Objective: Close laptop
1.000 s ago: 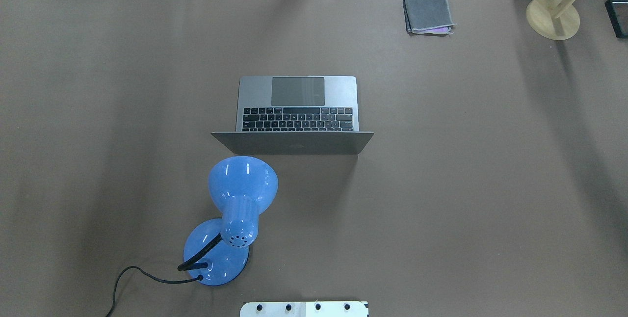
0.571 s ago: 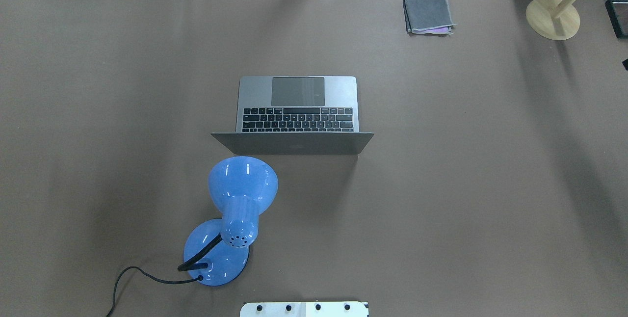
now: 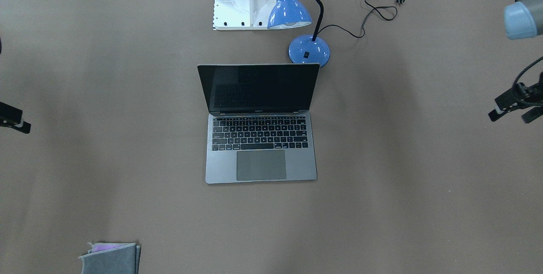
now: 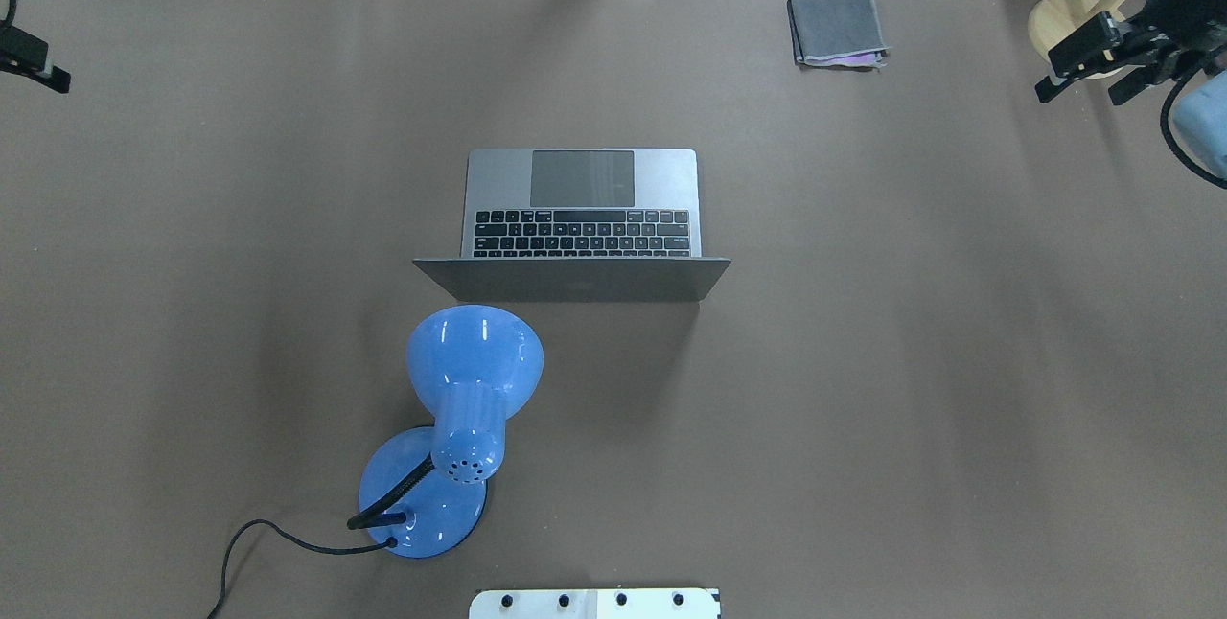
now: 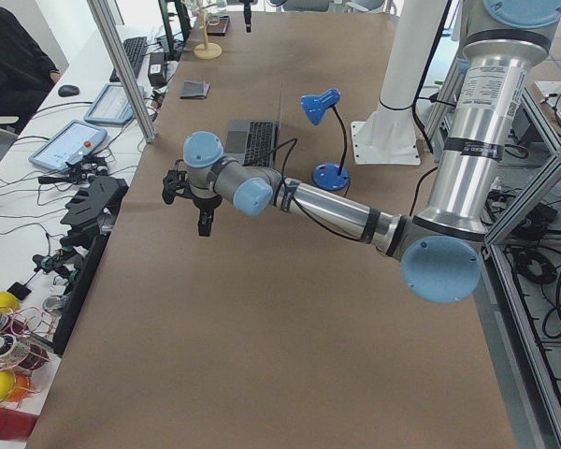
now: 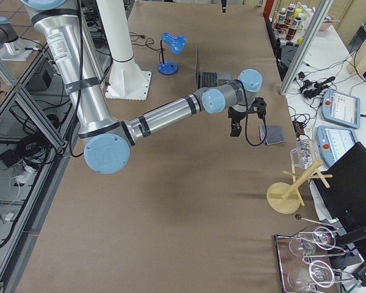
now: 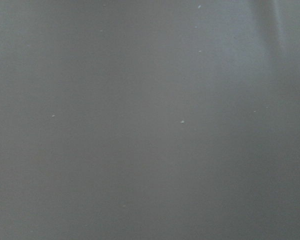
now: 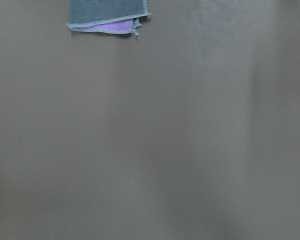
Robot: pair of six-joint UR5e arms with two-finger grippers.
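The space-grey laptop stands open in the middle of the brown table, its lid upright and its dark screen facing away from the robot. My left gripper hovers far out to the laptop's left side with its fingers apart and empty; only its tip shows in the overhead view. My right gripper hovers far out to the laptop's right side, fingers apart and empty. Both wrist views show only bare table, and the right one also shows the cloth.
A blue desk lamp stands just behind the laptop lid on the robot's side, its cord trailing left. A small folded grey cloth lies far right. A wooden stand sits near the right gripper. The robot base plate is at the near edge.
Both grippers have come into the overhead view at the far left and far right corners; earlier neither showed. The laptop and lamp have not moved.
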